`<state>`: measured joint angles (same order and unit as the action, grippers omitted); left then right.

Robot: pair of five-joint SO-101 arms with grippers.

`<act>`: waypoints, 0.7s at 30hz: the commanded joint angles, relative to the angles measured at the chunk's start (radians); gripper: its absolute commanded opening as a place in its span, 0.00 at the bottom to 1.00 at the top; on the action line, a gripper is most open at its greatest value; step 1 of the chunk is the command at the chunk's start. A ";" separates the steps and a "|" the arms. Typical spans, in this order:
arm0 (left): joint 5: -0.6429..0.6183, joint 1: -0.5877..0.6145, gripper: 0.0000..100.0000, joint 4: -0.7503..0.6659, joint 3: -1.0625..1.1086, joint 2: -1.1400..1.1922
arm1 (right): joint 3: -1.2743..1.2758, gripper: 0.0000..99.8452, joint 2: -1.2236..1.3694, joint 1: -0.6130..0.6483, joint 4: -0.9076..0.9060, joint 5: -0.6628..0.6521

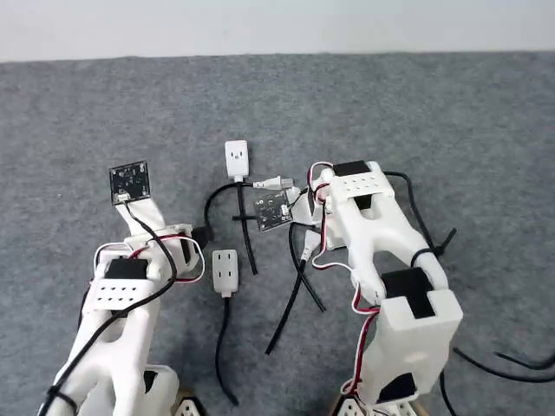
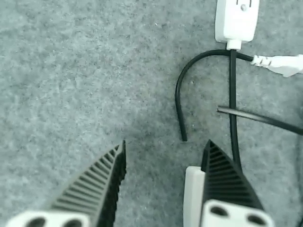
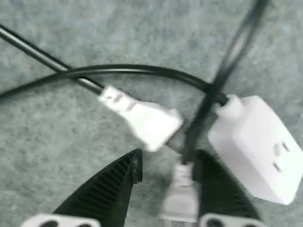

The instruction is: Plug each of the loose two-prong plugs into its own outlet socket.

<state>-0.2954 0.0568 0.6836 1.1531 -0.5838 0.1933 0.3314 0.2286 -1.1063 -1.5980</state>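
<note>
**Left arm:** The left end effector [image 2: 165,144] is mine. It hangs released, jaws spread, with the grey carpeted bench [image 2: 71,71] under the gap. Just beside one jaw lies the near white plastic outlet socket block [image 2: 193,198]. I judge I'm placed here to steady it when a plug arrives. Beyond my tips a thin black cord [image 2: 179,94] curls across the carpet. Farther off lies the far white plastic outlet socket block [image 2: 236,19], and a white two-prong plug [image 2: 279,64] lies near its cord end.

**Right arm:** The right end effector [image 3: 168,156] is mine, and it is released too, with the jaws apart. Between them, against one jaw, sits a pale blurred plug body [image 3: 179,201] on a dark lead. It isn't pinched yet, and I can't make out its prongs. I'd say I'm lined up to close on it. Past my tips lies another white two-prong plug on its own black lead, and beside it a third block, with a gap between them.

**Left arm:** What's your count?

**Right arm:** Three socket blocks and three plugs, and no plug is seated. The task looks barely begun.

**Left arm:** The leads cross near your plug, so I think they could snag.
</note>
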 commanded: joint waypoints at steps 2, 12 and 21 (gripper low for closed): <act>0.006 0.009 0.25 -0.021 -0.053 0.000 | -0.092 0.02 0.019 -0.048 0.007 -0.012; 0.006 0.008 0.25 -0.021 -0.050 0.000 | -0.107 0.16 0.030 -0.064 0.012 -0.005; 0.008 0.006 0.25 -0.021 -0.050 0.000 | -0.149 0.16 0.036 -0.097 0.002 0.066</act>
<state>-0.2954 0.0568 0.6836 1.1500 -0.5838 0.0982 0.3775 0.1550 -1.1093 -1.5489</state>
